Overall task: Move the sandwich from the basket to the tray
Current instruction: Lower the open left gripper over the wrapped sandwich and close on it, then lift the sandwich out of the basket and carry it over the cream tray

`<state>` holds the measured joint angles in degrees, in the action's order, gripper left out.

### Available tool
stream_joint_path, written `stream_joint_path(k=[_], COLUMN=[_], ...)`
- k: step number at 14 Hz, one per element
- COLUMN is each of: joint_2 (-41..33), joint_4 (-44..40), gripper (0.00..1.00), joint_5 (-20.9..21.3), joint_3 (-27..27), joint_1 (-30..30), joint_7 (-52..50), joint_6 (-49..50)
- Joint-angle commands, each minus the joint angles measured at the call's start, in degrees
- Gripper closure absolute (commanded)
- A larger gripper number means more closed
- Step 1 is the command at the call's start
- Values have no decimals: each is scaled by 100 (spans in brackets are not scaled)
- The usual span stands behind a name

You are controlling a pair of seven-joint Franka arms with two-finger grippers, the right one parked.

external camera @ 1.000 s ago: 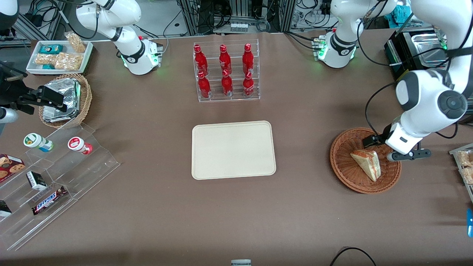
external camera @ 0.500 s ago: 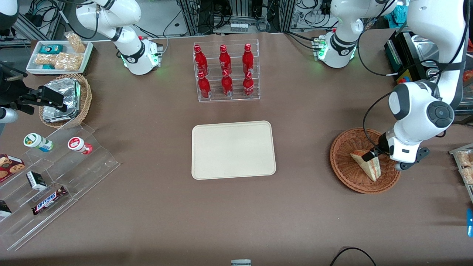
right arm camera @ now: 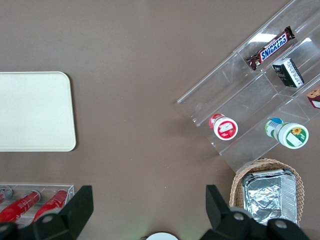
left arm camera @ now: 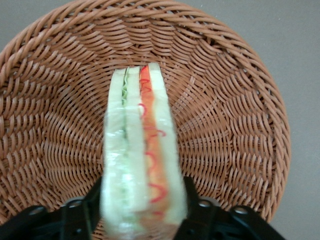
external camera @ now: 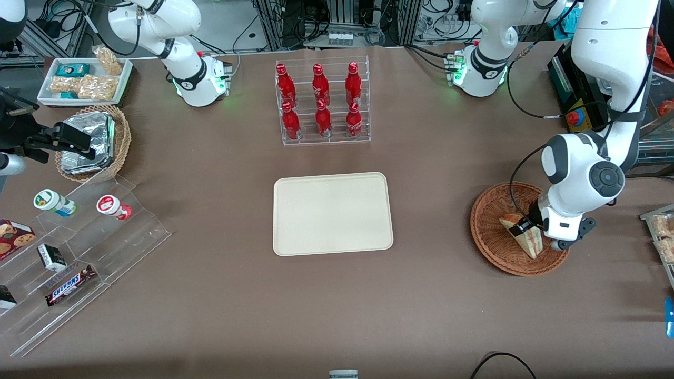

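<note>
gripper [left arm camera: 143,212]: down inside the basket, one black finger [left arm camera: 85,210] on each flat side of the sandwich, both against the wrap; pinching it at its wide end
sandwich [external camera: 526,238]: 1 wedge, on edge in basket, w/ green + red-orange layers up; about at the basket's centre
basket [external camera: 489,239]: round brown wicker; holds only the sandwich; toward working arm's end of table
tray [external camera: 333,213]: cream, flat, mid-table, nothing on it; well apart from basket; bare brown table [external camera: 432,210] between them
bottle rack [external camera: 322,102]: clear, 6 red bottles in 2 rows of 3; farther from front cam than tray
</note>
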<state>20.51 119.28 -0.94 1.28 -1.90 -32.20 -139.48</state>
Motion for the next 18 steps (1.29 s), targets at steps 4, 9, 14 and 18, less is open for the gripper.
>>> stream_joint_path(k=[4,9,14,18], joint_2=[-573,-303,426,1067], joint_4=[-395,-1372,-1856,-2214], gripper=[92,93,92,92], joint_5=[199,481,-222,-213], joint_3=[47,74,65,65], joint_1=[329,1629,3097,3994], joint_7=[-41,152,-574,-1595], joint_6=[1305,2443,1681,747])
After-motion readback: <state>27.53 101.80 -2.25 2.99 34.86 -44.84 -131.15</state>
